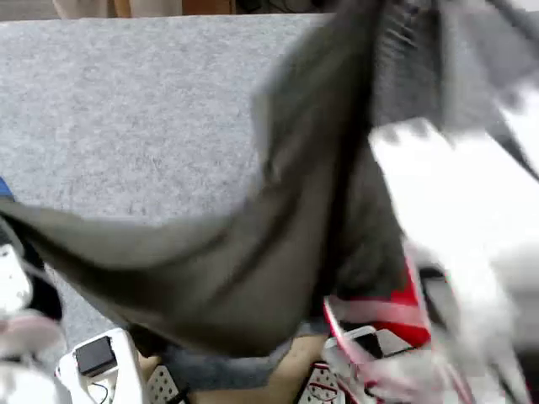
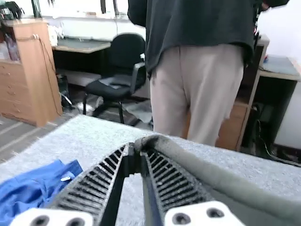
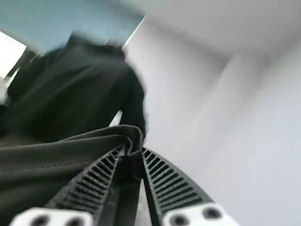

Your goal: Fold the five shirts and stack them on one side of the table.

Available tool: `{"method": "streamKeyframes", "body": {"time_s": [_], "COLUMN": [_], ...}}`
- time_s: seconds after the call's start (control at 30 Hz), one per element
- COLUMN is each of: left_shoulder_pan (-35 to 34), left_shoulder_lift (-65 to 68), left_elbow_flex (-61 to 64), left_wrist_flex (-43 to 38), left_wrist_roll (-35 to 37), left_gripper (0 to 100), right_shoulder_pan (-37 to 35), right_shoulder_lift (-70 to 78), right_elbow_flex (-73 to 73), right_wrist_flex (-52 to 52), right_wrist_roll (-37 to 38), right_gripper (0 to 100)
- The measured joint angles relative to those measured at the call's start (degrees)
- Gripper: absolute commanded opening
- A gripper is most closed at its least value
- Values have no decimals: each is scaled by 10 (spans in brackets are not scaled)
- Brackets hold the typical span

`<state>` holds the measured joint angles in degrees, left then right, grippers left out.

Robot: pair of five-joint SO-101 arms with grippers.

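A dark grey-green shirt (image 1: 253, 261) hangs stretched in the air across the high view, close to the camera, over the grey table (image 1: 126, 109). My left gripper (image 2: 136, 157) is shut on one rolled edge of the shirt (image 2: 211, 174). My right gripper (image 3: 134, 157) is shut on another bunched edge of the shirt (image 3: 51, 169) and is lifted high, pointing up at the ceiling. A blue shirt (image 2: 28, 190) lies crumpled on the table near the left gripper; a sliver of it (image 1: 4, 187) shows at the left edge in the high view.
A person in a dark top and beige trousers (image 2: 197, 80) stands just beyond the table's far edge. An office chair (image 2: 117, 75) and a wooden cabinet (image 2: 26, 70) are behind. Red-and-white items (image 1: 379, 328) sit at the table's near right.
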<state>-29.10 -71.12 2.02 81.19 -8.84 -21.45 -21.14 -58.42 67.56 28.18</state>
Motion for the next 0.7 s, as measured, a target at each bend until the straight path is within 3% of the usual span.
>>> {"method": "streamKeyframes", "body": {"time_s": [0.13,0.37,0.53,0.7], "left_shoulder_pan": [0,3,4,8], "left_shoulder_lift": [5,152,324,535], "left_elbow_flex": [138,367,358,229], "left_wrist_flex": [-120,-444,-609,-632], "left_wrist_roll": [2,3,14,43], "left_gripper": [19,19,19,19], "right_shoulder_pan": [6,30,52,71], "right_shoulder_lift": [55,168,288,418], "right_elbow_flex": [125,338,389,349], "right_wrist_flex": [-73,-285,-433,-498], "right_wrist_roll": [11,11,-10,-20], "right_gripper": [5,5,5,5]}}
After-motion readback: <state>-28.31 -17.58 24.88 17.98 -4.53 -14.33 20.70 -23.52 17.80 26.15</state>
